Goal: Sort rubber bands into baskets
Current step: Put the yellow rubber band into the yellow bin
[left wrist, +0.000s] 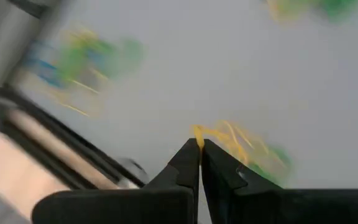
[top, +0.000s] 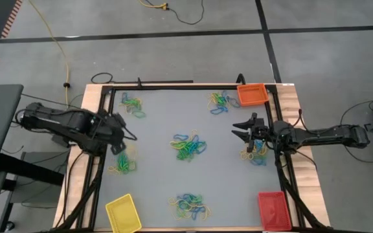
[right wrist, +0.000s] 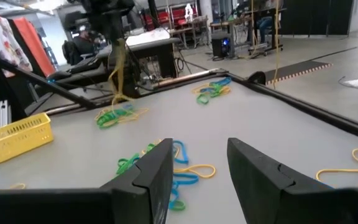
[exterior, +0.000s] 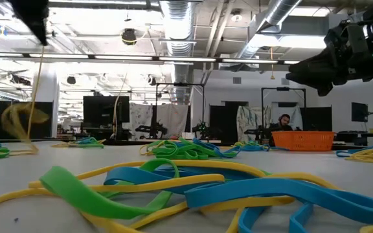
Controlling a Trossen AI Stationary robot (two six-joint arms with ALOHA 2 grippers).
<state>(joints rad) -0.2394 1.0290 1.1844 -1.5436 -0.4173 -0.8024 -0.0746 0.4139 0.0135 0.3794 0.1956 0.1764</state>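
Observation:
Rubber bands in yellow, green and blue lie in several piles on the grey table, among them a centre pile and a pile near the left edge. My left gripper is raised above that left pile and shut on a yellow rubber band. My right gripper is open and empty, raised near the table's right side beside another pile. The yellow basket stands at the near left, the orange basket at the far right and the red basket at the near right. My left gripper pinches the yellow rubber band's upper end between its two fingertips, coming from above and pointing down. The band hangs slack below the fingers, over the left pile. I cannot tell whether its lower end is clear of the pile.
More piles lie at the far left, far right and near middle. A black frame runs round the table's edge. A long yellow cable lies on the floor beyond the table.

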